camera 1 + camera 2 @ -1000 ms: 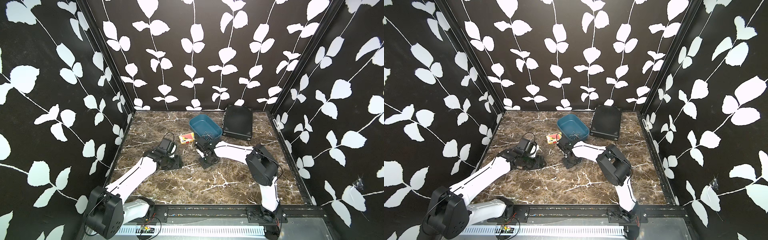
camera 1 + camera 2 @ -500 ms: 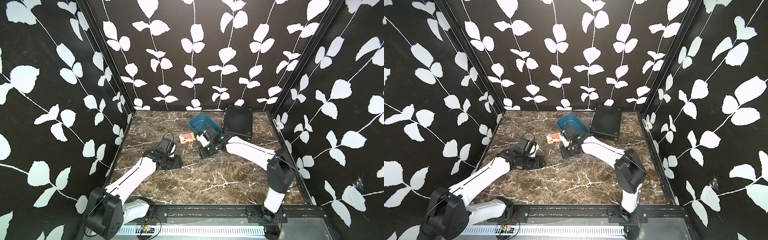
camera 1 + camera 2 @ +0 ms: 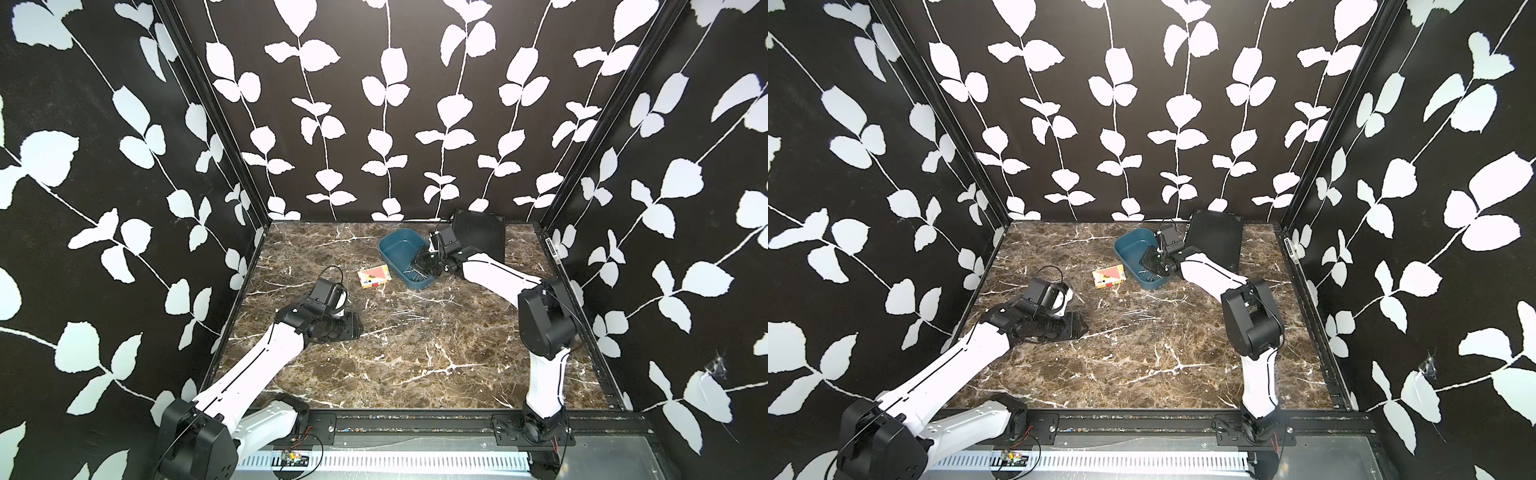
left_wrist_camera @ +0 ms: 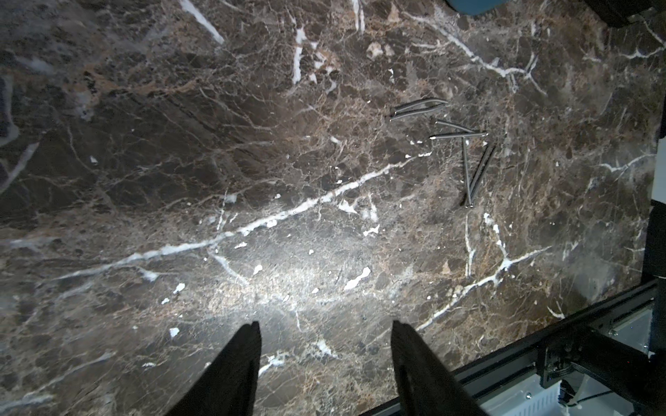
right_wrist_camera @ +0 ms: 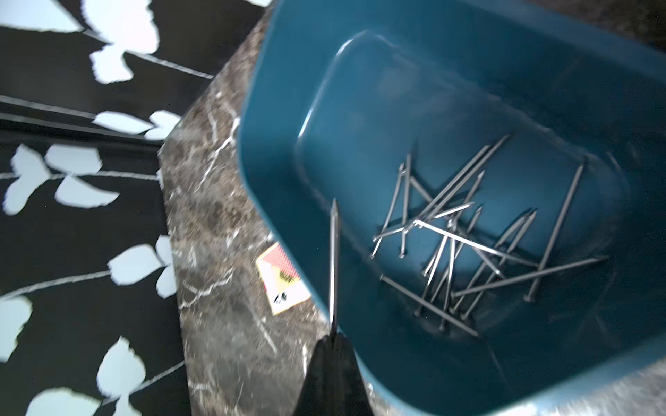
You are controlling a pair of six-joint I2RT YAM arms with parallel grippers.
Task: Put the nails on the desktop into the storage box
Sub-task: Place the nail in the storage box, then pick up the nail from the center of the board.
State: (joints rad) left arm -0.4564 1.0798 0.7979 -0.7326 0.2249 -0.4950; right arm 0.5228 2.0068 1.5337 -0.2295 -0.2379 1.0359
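Note:
The teal storage box (image 3: pixel 395 248) (image 3: pixel 1133 248) stands at the back of the brown marble desktop (image 3: pixel 415 365). Several nails (image 5: pixel 468 245) lie crossed inside it. My right gripper (image 5: pixel 333 336) hangs over the box's near-right rim (image 3: pixel 420 262) (image 3: pixel 1147 261), shut on one nail (image 5: pixel 334 266) that sticks straight out from its tips. Several loose nails (image 3: pixel 409 316) (image 3: pixel 1142 316) (image 4: pixel 468 158) lie mid-desktop. To their left, low over bare marble, my left gripper (image 4: pixel 325 324) (image 3: pixel 355 328) stands open and holds nothing.
A small red-and-white card box (image 3: pixel 374 277) (image 5: pixel 283 284) lies just left of the storage box. A black ribbed case (image 3: pixel 478 232) leans at the back right. Black leaf-patterned walls close three sides; a black rail (image 4: pixel 576 342) runs along the front edge.
My right arm has swung from the middle of the desktop back to the storage box, carrying a nail. The left arm has stayed where it was.

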